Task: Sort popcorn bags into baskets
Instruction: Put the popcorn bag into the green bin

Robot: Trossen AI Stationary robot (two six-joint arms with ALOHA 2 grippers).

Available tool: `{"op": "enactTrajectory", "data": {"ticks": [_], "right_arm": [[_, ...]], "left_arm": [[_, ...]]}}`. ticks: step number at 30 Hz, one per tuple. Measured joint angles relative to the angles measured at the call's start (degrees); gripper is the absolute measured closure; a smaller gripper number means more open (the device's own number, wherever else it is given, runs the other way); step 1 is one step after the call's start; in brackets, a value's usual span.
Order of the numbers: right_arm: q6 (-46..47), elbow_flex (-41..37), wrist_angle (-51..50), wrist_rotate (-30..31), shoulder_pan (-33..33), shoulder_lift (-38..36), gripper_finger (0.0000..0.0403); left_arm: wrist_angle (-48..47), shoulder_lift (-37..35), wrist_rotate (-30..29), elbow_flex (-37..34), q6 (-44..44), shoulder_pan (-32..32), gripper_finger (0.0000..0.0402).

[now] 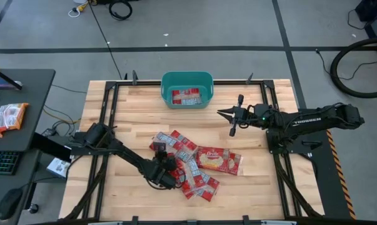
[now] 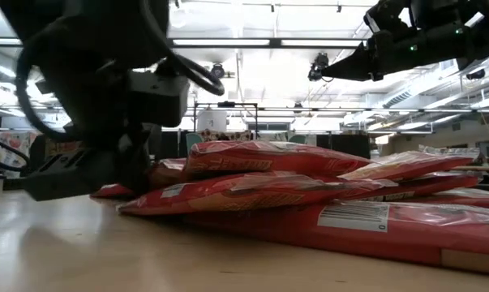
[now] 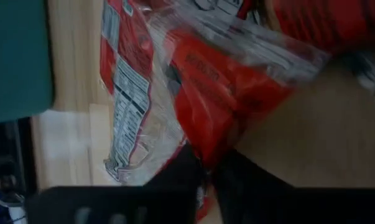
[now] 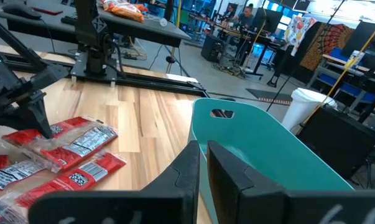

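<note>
Popcorn bags [image 1: 194, 164] piled mid-table; left end effector [image 1: 170, 174] clamped on one; right end effector [image 1: 233, 117] closed, empty.

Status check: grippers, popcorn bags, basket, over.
Left gripper down at the popcorn bags, shut on one bag's edge. Right gripper shut, empty, raised beside the teal basket. Basket already holds bags. Nothing blocking.
</note>
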Motion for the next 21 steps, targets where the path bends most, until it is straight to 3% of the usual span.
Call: {"op": "enactTrajectory", "data": {"ticks": [4,12,16,21], "right_arm": [[0.58,0.0,-0.01,0.0,0.0,0.0,0.0366],[1.67,0.0,-0.49,-0.98,0.02,0.02,0.0367],[3.91,0.0,-1.3,-2.32,0.04,0.04,0.0366],[4.96,0.0,-3.35,-2.79,0.48,0.04,0.0366]], "left_arm": [[-6.51,-0.87,3.12,3.71,2.74,1.33,0.0379],[-19.31,-5.36,3.78,15.09,3.58,6.44,0.0376],[-19.25,-6.51,-0.21,19.17,6.64,10.37,0.0376],[-12.76,-6.54,-3.27,21.15,16.71,17.27,0.0375]]}}
